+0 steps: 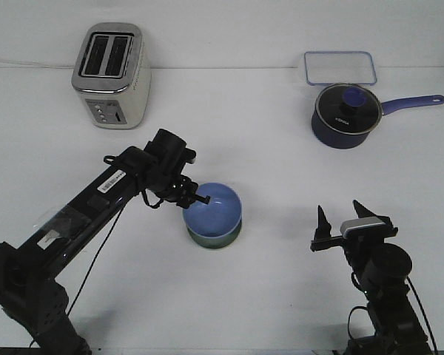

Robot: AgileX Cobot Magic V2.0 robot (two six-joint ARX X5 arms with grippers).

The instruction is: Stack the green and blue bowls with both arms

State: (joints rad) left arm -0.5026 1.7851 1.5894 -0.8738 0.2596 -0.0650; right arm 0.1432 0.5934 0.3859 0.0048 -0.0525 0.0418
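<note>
The blue bowl is just above the green bowl at the middle of the table; only the green bowl's lower rim shows beneath it. My left gripper is at the blue bowl's left rim, with one fingertip reaching over the inside. Its other finger is hidden, so its hold on the rim is unclear. My right gripper stands open to the right of the bowls, well apart from them, with nothing between its fingers.
A silver toaster stands at the back left. A dark navy saucepan with a glass lid and a clear lidded container are at the back right.
</note>
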